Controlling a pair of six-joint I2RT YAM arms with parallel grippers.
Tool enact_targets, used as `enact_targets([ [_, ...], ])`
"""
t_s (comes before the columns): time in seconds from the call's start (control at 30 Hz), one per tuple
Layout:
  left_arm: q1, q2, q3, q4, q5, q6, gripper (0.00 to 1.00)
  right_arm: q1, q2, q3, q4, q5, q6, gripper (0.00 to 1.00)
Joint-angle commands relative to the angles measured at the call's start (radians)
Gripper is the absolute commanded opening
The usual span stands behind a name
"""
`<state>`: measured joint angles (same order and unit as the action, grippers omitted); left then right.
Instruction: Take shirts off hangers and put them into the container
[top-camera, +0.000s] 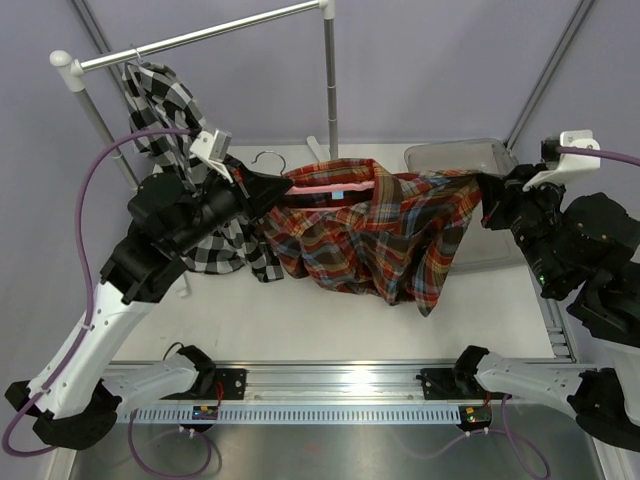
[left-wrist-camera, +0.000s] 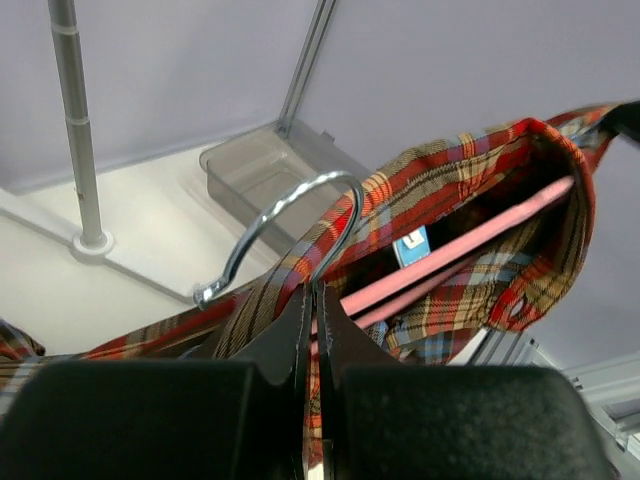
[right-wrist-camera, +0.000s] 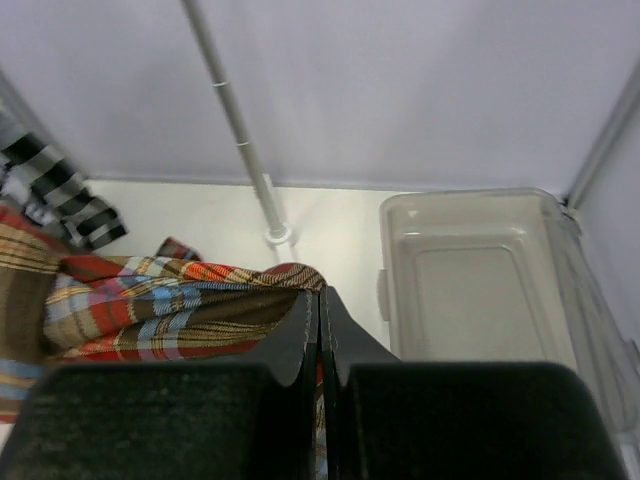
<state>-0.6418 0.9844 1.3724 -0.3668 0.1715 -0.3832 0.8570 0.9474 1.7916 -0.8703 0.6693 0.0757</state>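
Soft red-orange plaid shirt stretched in mid-air between two claws, sagging in folds above smooth white surface. Left claw pressed tight on wire neck of thin pink hanger lodged inside collar; silver hook curls free. Right claw pinching shirt's far edge. Translucent grey bin, rounded corners, sits beyond right claw. Black-and-white checked shirt drapes from silver rail, back left.
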Motion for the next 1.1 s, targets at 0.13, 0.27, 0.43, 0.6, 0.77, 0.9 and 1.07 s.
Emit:
enact_targets([
  [0.13,0.022,-0.029,0.137,0.006,-0.112,0.064,0.00,-0.010,-0.303,-0.196,0.150,0.336,0.068,0.00],
  [0.27,0.024,0.017,0.171,0.075,-0.087,0.029,0.00,-0.010,-0.375,-0.297,0.128,0.173,0.159,0.00],
  [0.43,0.024,0.138,0.240,0.228,0.179,-0.130,0.00,-0.010,-0.224,-0.314,0.134,-0.377,0.190,0.00],
  [0.6,0.022,0.197,0.202,0.494,0.605,-0.364,0.00,-0.010,-0.124,-0.325,0.210,-0.418,0.213,0.00],
  [0.77,0.014,0.178,0.091,0.737,0.773,-0.681,0.00,-0.010,-0.056,-0.259,0.254,-0.277,0.104,0.00],
  [0.9,-0.005,0.078,-0.025,0.740,0.787,-0.755,0.00,-0.010,0.055,-0.135,0.290,-0.180,-0.011,0.00],
  [1.07,-0.016,-0.081,-0.191,0.894,0.778,-0.891,0.00,-0.012,0.200,0.024,0.353,-0.070,-0.164,0.00],
])
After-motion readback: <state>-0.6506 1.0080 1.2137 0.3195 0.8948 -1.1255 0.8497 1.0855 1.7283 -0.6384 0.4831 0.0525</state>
